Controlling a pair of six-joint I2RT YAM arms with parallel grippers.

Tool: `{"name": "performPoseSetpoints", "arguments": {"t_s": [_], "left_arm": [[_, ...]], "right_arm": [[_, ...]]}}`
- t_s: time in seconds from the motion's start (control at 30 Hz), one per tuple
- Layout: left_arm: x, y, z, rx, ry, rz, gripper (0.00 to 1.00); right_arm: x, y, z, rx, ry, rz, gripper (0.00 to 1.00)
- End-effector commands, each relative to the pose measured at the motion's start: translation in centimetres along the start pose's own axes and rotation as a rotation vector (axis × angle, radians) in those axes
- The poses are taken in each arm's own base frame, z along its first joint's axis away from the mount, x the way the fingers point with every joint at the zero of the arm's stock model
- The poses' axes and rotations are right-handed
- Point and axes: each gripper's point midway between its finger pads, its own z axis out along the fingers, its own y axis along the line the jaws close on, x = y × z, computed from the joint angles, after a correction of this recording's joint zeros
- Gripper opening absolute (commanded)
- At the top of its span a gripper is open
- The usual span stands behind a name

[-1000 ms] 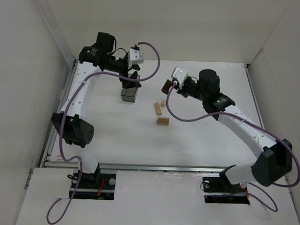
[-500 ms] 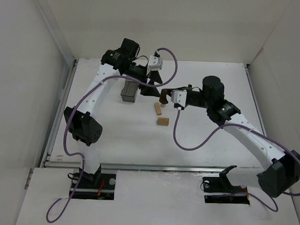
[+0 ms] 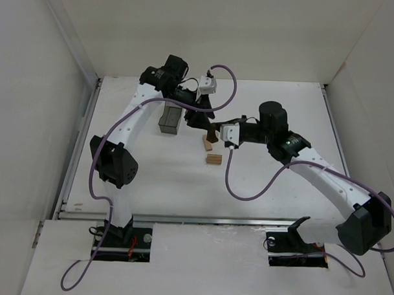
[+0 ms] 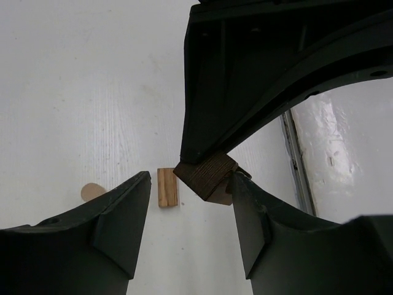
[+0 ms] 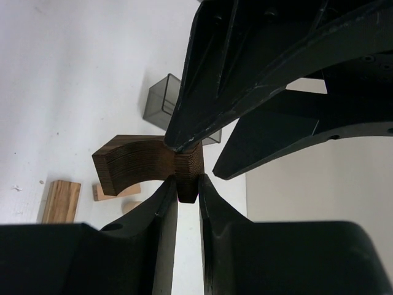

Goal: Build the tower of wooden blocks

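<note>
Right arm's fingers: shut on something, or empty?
Shut on the dark arched block. The right wrist view shows both fingers pinching its end.

Blocks are tan, arch dark brown, bin grey.

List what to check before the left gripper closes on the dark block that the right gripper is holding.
1. Grip of the right gripper on the dark block: ok, shut on it.
2. The dark block sits between the fingers of the left gripper: ok, though off centre, close to one finger.
3. The left gripper is clamped on it: not ok; open, with a gap on one side.
4. The dark block is clear of the tan blocks on the table: ok, held well above them.
5. The grey bin is away from the handover spot: ok.
</note>
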Motion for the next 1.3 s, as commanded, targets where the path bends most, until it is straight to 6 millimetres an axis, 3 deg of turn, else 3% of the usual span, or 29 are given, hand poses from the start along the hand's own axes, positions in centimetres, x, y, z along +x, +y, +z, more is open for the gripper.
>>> {"name": "performPoseSetpoints", "arguments": {"t_s": [0.0, 0.27, 0.47, 0.57, 0.73, 0.9, 1.0, 1.07, 1.13, 1.17, 1.2, 1.27], "left_arm": [[0.0, -1.0, 0.7, 0.053, -0.017, 0.006, 0.51], [-0.2, -2.0, 1.2, 0.094, -0.044, -0.010, 0.47], [-0.1, -2.9, 1.4, 0.112, -0.045, -0.042, 0.65], [-0.2, -3.4, 1.1, 0.102, -0.037, -0.046, 0.67], [-0.5, -4.0, 0.8, 0.100, -0.038, -0.075, 0.37], [-0.1, -4.0, 0.7, 0.085, -0.018, -0.097, 0.21], [0.2, -4.0, 0.6, 0.068, 0.000, -0.096, 0.03], [0.5, -4.0, 0.7, 0.072, 0.004, -0.106, 0.00], [0.6, -3.9, 0.7, 0.066, 0.011, -0.106, 0.00], [0.6, -3.9, 0.7, 0.066, 0.011, -0.105, 0.00], [0.8, -3.8, 0.6, 0.060, 0.017, -0.092, 0.00], [0.9, -3.6, 0.6, 0.053, 0.025, -0.077, 0.00]], "right_arm": [[-3.1, -0.7, 0.7, 0.005, -0.105, -0.072, 0.00], [-3.2, -1.2, 0.6, 0.017, -0.099, -0.098, 0.00], [-3.6, -2.2, 0.8, 0.029, -0.104, -0.126, 0.00], [-4.3, -2.6, 0.5, 0.037, -0.120, -0.138, 0.00], [-4.2, -2.3, 0.3, 0.023, -0.113, -0.143, 0.00], [-3.6, -2.0, 0.3, 0.020, -0.088, -0.150, 0.00], [-3.6, -2.0, 0.3, 0.020, -0.088, -0.150, 0.00], [-3.6, -2.0, 0.3, 0.020, -0.088, -0.150, 0.00], [-3.4, -2.1, 0.3, 0.025, -0.076, -0.139, 0.21], [-3.4, -2.1, 0.3, 0.025, -0.076, -0.139, 0.42], [-2.9, -2.3, 0.2, 0.037, -0.052, -0.127, 0.53], [-2.5, -2.5, 0.1, 0.050, -0.027, -0.126, 1.00]]}}
